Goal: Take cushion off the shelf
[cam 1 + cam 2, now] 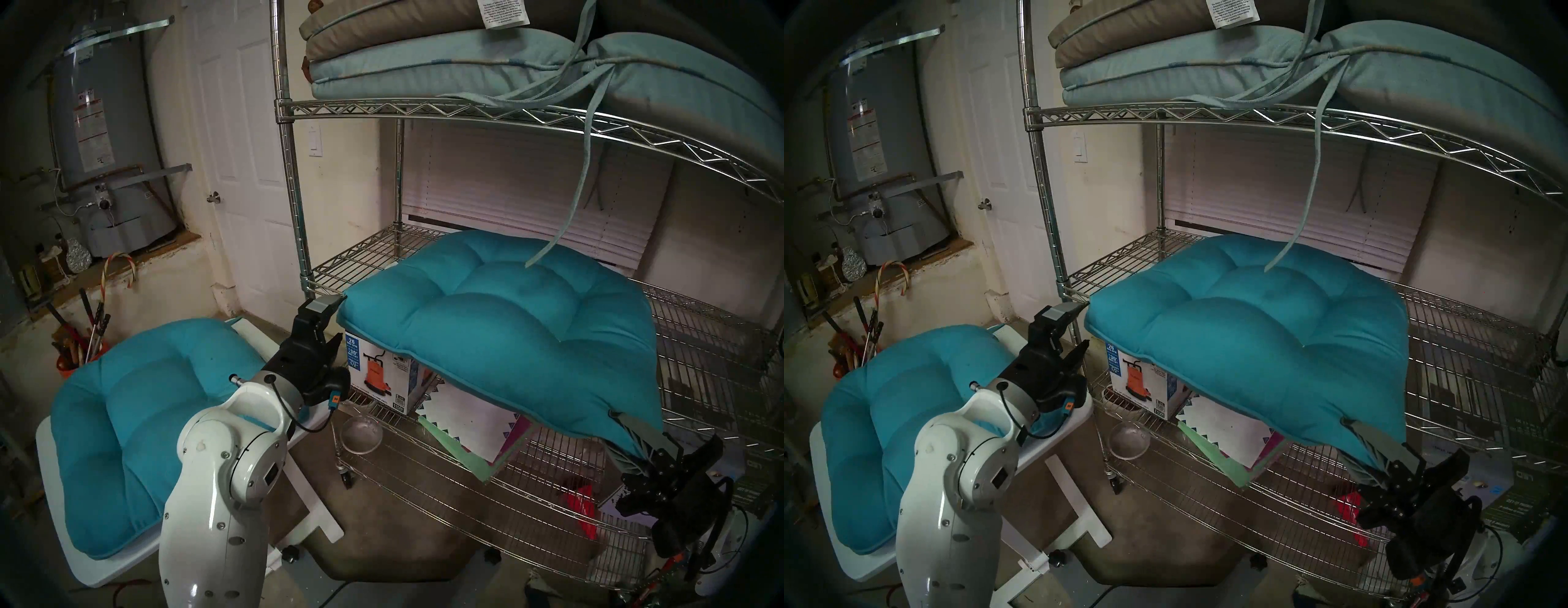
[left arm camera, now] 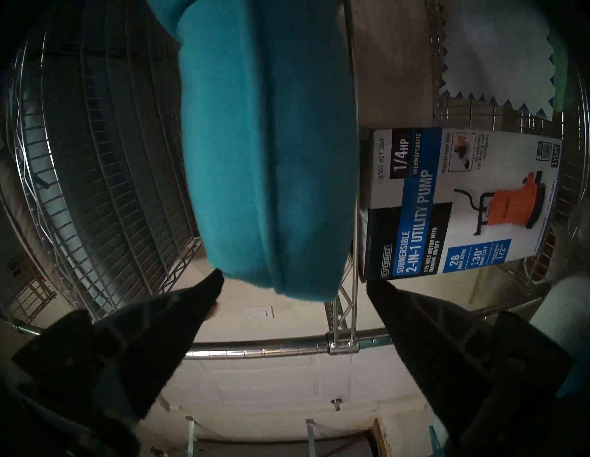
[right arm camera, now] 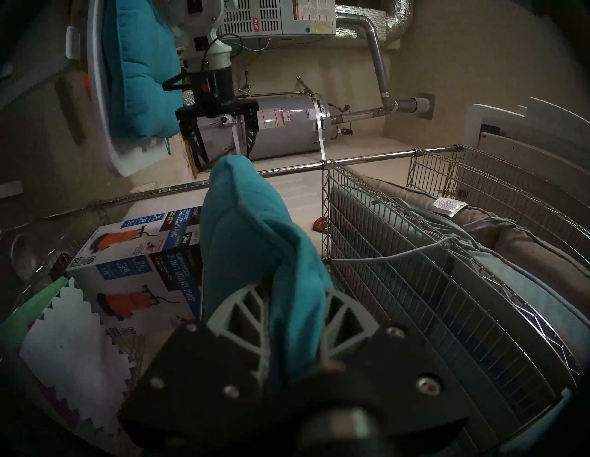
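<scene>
Cushion (image 1: 509,322) sags half off the shelf's (image 1: 700,339) middle tier, its near corner clenched in the right hand (image 1: 636,446), while the left hand (image 1: 335,316) gapes unclenched beside its opposite corner.

A cushion (image 1: 500,331) lies on the middle tier of the shelf (image 1: 424,111), overhanging its front edge. The right gripper (image 1: 636,441) clamps the cushion's front right corner; the left gripper (image 1: 335,318) stands spread just beside its front left corner. Under the overhang, a pump box (image 1: 382,378) sits at the lower tier's left end, with papers (image 1: 466,424) to its right. Stacked cushions (image 1: 424,63) fill the top tier. Left of the shelf, a second cushion (image 1: 140,424) rests on a small table (image 1: 97,569).
</scene>
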`<control>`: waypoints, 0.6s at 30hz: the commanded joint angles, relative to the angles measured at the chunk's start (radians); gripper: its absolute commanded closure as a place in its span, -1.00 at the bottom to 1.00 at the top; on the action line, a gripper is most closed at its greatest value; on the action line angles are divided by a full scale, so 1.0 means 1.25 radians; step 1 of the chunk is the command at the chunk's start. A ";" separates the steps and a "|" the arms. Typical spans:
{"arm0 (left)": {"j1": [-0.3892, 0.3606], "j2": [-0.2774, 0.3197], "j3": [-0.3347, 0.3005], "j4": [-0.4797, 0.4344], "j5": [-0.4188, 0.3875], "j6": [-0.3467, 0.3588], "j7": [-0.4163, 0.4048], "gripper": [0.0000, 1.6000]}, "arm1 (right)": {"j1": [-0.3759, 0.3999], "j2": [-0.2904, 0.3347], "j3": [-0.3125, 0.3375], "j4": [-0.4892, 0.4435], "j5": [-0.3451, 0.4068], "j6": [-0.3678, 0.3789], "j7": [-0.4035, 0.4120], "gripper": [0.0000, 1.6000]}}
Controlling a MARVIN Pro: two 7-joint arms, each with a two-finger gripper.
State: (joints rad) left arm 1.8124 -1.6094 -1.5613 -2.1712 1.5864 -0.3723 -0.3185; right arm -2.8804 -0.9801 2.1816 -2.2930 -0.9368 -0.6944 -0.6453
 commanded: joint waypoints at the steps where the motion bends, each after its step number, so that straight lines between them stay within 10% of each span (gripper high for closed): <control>1: -0.092 0.011 0.046 0.006 -0.003 0.022 -0.021 -1.00 | 0.000 -0.092 0.041 -0.025 0.019 -0.067 0.022 1.00; 9: -0.161 0.011 0.083 0.040 -0.007 0.045 -0.057 -1.00 | 0.000 -0.161 0.081 -0.036 0.045 -0.144 0.080 1.00; 10: -0.164 0.010 0.081 0.040 -0.007 0.034 -0.055 -0.84 | 0.000 -0.169 0.085 -0.038 0.049 -0.152 0.088 1.00; 11: -0.158 0.010 0.079 0.032 -0.009 0.027 -0.054 1.00 | 0.000 -0.175 0.089 -0.039 0.054 -0.159 0.094 1.00; 18: -0.106 0.020 0.058 -0.009 0.011 0.050 -0.011 1.00 | 0.000 -0.205 0.114 -0.045 0.089 -0.192 0.139 1.00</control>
State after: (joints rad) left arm 1.6648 -1.5904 -1.4598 -2.1190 1.5828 -0.3326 -0.3966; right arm -2.8803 -1.1738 2.2930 -2.3280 -0.8822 -0.8974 -0.4856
